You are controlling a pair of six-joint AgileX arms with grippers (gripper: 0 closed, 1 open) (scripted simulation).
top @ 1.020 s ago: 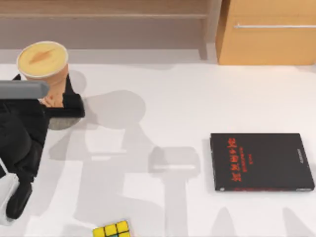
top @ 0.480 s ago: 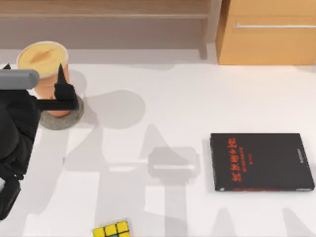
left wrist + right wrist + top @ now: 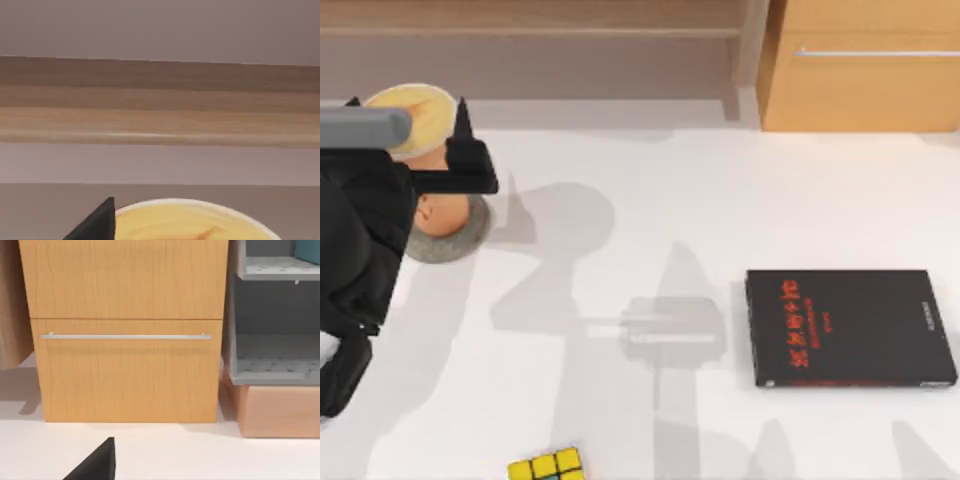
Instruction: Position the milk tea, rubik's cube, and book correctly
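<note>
Top view: left gripper (image 3: 442, 150) has lifted off the milk tea (image 3: 428, 160) since 0.5 s ago; cup stands on the grey disc (image 3: 460, 240) at table's 10 o'clock, so that item reads as placed. Fingers spread, holding nothing. Rubik's cube (image 3: 547, 466) at 6–7 o'clock edge, black book (image 3: 850, 327) at 3–4 (untouched).

Left wrist: cup top (image 3: 195, 222) just below, finger tip (image 3: 97, 222) beside its rim, w/ wooden shelf (image 3: 160, 100) behind.

Right wrist: drawer front (image 3: 125, 330), teal book (image 3: 307, 250) on the rack; right arm parked, can't tell jaw state.
</note>
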